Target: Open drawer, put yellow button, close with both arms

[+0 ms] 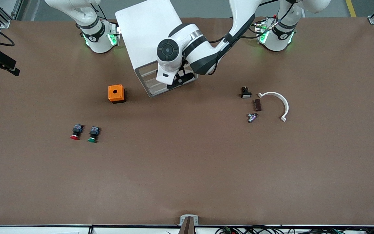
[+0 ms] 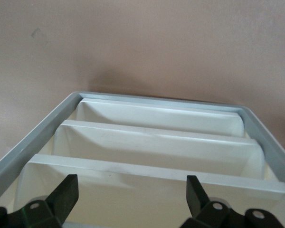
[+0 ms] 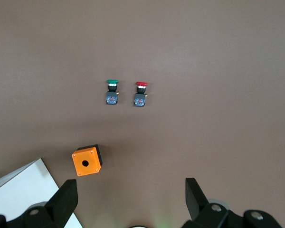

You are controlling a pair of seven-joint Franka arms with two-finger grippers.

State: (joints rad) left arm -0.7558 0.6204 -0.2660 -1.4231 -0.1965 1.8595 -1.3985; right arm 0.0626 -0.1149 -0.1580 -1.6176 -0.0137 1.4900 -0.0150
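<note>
The white cabinet (image 1: 148,31) stands between the two arm bases, its cream drawer fronts facing the front camera. All drawers look shut. The left arm reaches across to it. My left gripper (image 1: 178,82) hangs just in front of the drawer fronts, near the top. In the left wrist view my left gripper (image 2: 131,192) is open, with the drawer (image 2: 133,187) front showing between its fingers. My right gripper (image 3: 131,194) is open and empty, high over the table out past the orange box. The yellow button is out of view.
An orange box (image 1: 116,93) with a round hole sits beside the cabinet. A red button (image 1: 75,131) and a green button (image 1: 93,134) lie nearer the camera. Toward the left arm's end lie a black part (image 1: 245,93), a brown block (image 1: 257,105), a metal piece (image 1: 252,117) and a white curved piece (image 1: 279,100).
</note>
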